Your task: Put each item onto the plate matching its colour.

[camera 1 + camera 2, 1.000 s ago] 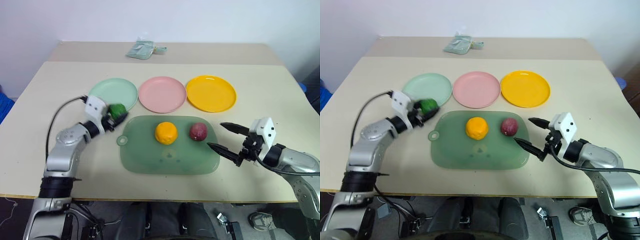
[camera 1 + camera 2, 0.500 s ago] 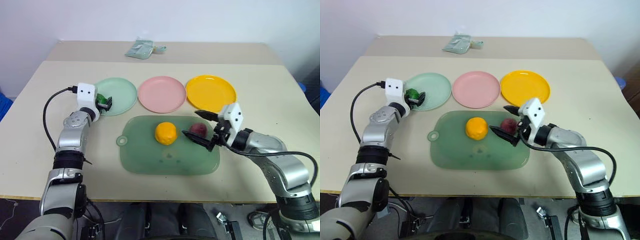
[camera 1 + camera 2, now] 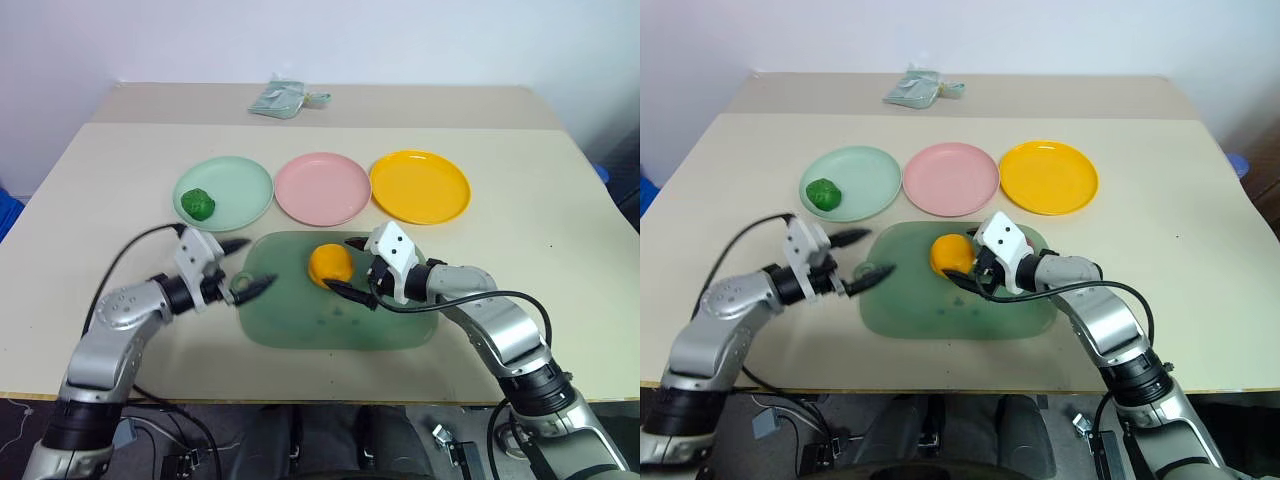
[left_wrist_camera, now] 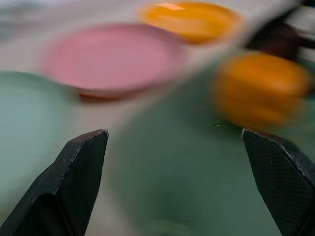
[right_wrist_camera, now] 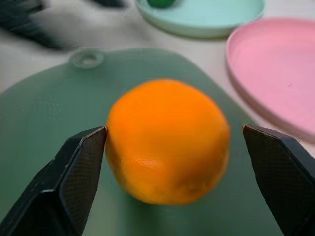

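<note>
The right gripper (image 5: 172, 142) stood with jaws apart around the orange ball (image 5: 167, 140) on the green tray (image 3: 300, 330). It needed a centred squeeze before lifting toward the yellow plate (image 3: 420, 187). The left gripper (image 3: 238, 268) hung with jaws apart and empty.

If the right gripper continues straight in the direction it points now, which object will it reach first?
Most likely the orange ball on the green tray. The right gripper is open, and the right wrist view shows the ball centred between its fingers, close ahead. Nothing seems to lie between them, though depth is hard to judge.
</note>
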{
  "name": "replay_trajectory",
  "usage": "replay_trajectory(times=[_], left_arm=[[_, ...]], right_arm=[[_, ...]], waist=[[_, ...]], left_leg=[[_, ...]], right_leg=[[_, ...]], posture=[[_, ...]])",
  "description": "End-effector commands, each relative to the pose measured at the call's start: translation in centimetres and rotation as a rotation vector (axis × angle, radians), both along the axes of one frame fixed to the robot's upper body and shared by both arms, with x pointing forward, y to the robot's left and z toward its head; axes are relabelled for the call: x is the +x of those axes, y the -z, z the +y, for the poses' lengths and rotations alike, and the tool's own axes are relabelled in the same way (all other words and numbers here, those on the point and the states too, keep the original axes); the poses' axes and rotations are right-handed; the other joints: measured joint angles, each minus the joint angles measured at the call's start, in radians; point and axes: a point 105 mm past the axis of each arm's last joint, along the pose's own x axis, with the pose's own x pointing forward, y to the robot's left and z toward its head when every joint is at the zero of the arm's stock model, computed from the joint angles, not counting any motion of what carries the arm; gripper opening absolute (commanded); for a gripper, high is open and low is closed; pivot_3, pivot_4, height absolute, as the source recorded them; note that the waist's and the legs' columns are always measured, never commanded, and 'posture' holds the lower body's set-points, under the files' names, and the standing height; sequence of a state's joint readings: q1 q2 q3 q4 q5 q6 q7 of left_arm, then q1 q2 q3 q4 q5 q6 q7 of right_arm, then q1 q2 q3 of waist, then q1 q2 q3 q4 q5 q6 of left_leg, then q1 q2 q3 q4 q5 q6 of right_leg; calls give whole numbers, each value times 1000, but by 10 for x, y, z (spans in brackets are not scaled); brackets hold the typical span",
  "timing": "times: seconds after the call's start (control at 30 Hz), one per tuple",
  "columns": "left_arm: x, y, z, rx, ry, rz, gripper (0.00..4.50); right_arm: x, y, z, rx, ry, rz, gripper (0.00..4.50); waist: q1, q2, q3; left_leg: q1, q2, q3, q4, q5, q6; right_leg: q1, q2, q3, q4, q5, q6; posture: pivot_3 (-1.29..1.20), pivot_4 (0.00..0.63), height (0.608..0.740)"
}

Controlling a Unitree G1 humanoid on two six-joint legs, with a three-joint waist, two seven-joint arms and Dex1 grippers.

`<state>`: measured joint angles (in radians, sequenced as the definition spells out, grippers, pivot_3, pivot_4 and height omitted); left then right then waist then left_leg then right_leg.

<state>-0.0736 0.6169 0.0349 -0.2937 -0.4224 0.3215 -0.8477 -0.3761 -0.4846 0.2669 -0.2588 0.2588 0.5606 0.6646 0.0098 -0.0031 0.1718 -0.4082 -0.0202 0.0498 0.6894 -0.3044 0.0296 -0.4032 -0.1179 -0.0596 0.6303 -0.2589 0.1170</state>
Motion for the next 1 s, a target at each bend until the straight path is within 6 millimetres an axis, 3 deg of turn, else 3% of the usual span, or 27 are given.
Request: replay_trajectory(times=[0.03,0.1,0.2,0.33,0.47,0.6,0.63,0.7,0.73,0.87,0.93,1.0], left_arm=[[-9,-12,-7,-6,36,-40,4500],[-9,-14,-8,-11,27,-45,4500],[-11,-15,-12,-20,33,-52,4500],[-12,-15,-21,-44,52,-66,4500],[-12,-10,-28,-68,60,-69,4500],[-13,-4,-32,-78,62,-69,4500],[-13,-4,-33,-78,62,-70,4500],[-13,-4,-33,-77,56,-77,4500],[-13,-4,-33,-76,50,-80,4500],[-13,-3,-30,-72,30,-78,4500],[-13,-2,-29,-71,28,-76,4500],[-14,-2,-28,-70,29,-71,4500]], right_arm=[[2,-20,6,51,-15,-58,3249],[1,-36,8,113,-25,-82,2908],[12,-60,3,202,35,-120,2908],[59,-84,-38,231,349,-201,2908],[106,-71,-103,137,752,-184,2908],[123,-58,-126,151,873,-134,2908],[125,-57,-127,161,876,-130,3405],[125,-63,-123,179,835,-165,4368],[124,-69,-118,184,794,-197,4464],[91,-91,-92,236,472,-296,4464],[73,-90,-86,251,353,-273,4464],[44,-72,-79,190,186,-193,4464]], waist=[[0,0,0],[-1,0,0],[-1,0,0],[0,0,0],[1,0,0],[-8,1,0],[-15,1,0],[-26,2,0],[-30,2,0],[-25,3,1],[-19,2,1],[-15,2,0]], left_leg=[[0,0,0,0,0,0],[0,0,0,0,0,0],[0,0,0,0,0,0],[0,0,0,0,0,0],[0,-1,0,0,0,0],[0,-1,2,-3,0,0],[0,0,3,-4,0,0],[0,0,3,-5,1,0],[0,0,3,-5,1,-1],[0,1,2,-5,1,-1],[0,1,2,-5,0,0],[0,0,2,-4,0,1]], right_leg=[[0,0,0,0,0,0],[0,0,0,0,0,0],[0,0,0,0,0,0],[0,0,0,0,0,0],[-1,0,0,1,0,0],[-1,0,0,0,0,0],[-2,1,1,0,0,0],[-2,1,1,1,0,0],[-2,2,1,1,0,0],[-2,2,1,1,0,0],[-2,2,1,0,0,0],[0,1,1,0,0,0]], posture=[[0,150,740],[0,150,740],[0,150,740],[0,150,740],[0,150,740],[0,150,740],[0,150,740],[0,150,740],[0,150,740],[0,150,740],[0,150,740],[0,150,740]])
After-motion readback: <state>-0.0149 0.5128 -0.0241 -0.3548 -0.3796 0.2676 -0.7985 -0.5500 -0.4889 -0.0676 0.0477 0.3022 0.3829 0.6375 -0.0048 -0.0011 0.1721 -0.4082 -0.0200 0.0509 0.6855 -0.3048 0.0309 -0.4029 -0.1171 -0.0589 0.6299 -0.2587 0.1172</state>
